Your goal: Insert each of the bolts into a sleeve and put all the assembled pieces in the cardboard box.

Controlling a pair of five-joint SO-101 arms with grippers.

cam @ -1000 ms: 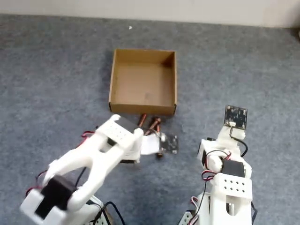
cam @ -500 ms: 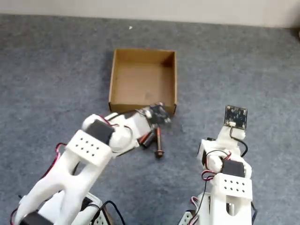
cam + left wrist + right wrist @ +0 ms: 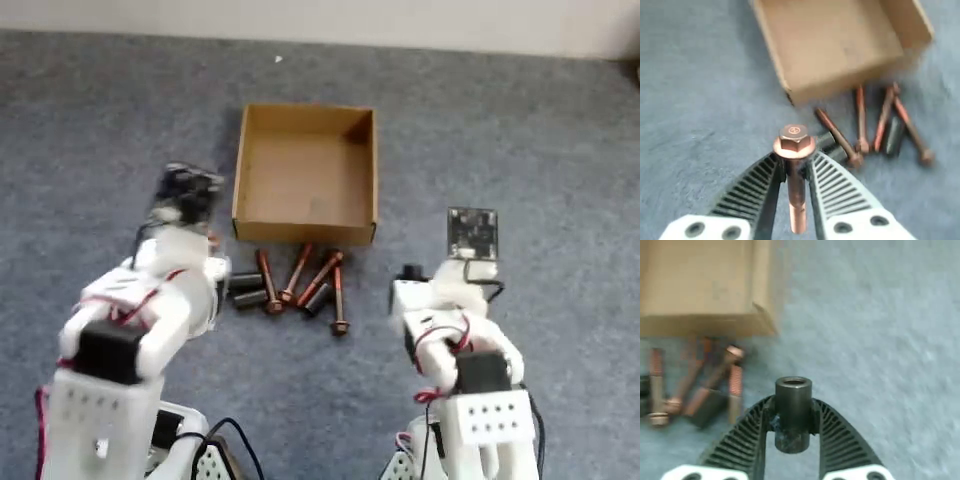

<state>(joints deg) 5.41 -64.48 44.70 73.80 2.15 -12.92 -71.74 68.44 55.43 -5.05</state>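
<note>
Left wrist view, fingers (image 3: 756, 194) pinching copper bolt (image 3: 795, 186)

Each bolt (image 3: 795, 165) copper, each sleeve (image 3: 793, 407) black, cardboard box (image 3: 305, 232) brown, carpet (image 3: 520, 140) grey.

From my end, non-task stuff: a grey mat (image 3: 540, 140) w/ a fuzzy, mottled nap runs under everything in the high view. I get the same grey mat in the left wrist view (image 3: 695, 90) & the right wrist view (image 3: 880, 315). On the far side a pale band (image 3: 420, 20) borders it. There's a small white speck (image 3: 278, 60) on the mat near that band. A dark bit (image 3: 636, 70) sits at the right edge, can't tell what.
</note>
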